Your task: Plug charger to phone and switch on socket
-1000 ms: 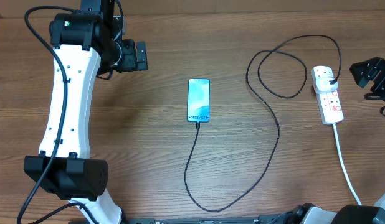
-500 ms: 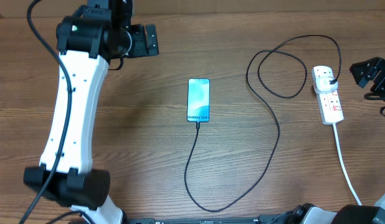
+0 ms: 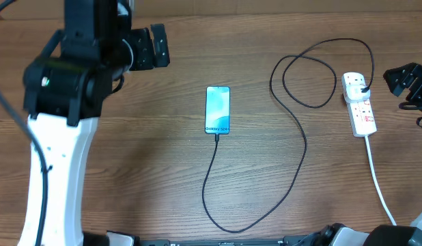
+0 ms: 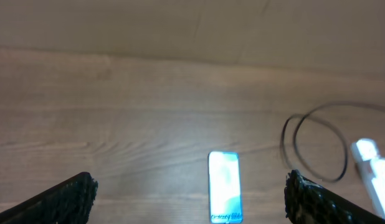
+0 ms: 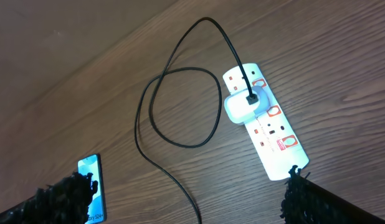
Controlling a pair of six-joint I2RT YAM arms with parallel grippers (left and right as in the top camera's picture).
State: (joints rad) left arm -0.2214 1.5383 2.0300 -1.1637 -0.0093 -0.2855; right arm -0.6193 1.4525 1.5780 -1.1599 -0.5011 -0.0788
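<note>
The phone lies flat mid-table with a glowing blue-teal screen; it also shows in the left wrist view and the right wrist view. The black charger cable runs from the phone's near end, loops, and ends in a plug seated in the white socket strip, seen also in the right wrist view. My left gripper is open, high above the table's far left. My right gripper is open, right of the socket strip, apart from it.
The strip's thick white cord runs toward the near right edge. The wooden table carries nothing else. The left arm's white links stand along the left side.
The left arm has swung and risen, its gripper shifting slightly at the far left. The right arm, phone, cable and socket strip have not moved.
</note>
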